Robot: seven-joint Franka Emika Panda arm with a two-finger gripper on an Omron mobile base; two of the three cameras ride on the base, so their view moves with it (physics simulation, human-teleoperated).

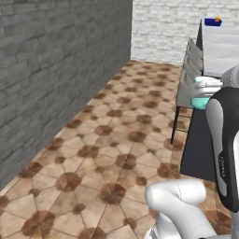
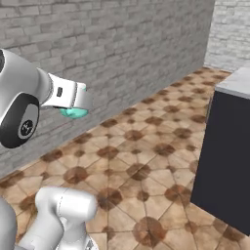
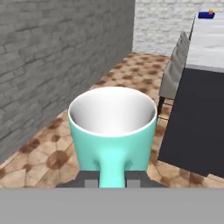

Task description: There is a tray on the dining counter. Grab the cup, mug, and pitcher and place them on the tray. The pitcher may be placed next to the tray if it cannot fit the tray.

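Hand view: the gripper pinches the teal mug by its handle; far away, the tray on the surface is small

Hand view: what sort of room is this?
Likely a kitchen-dining room: a dining counter with a marble top and dark base, grey chairs drawn up along it, a tiled floor and brick walls. The gripper carries a teal mug.

arm: raised, forearm reaching forward above the floor | tool: jaws closed on the mug by its handle | mug: upright, carried in the air
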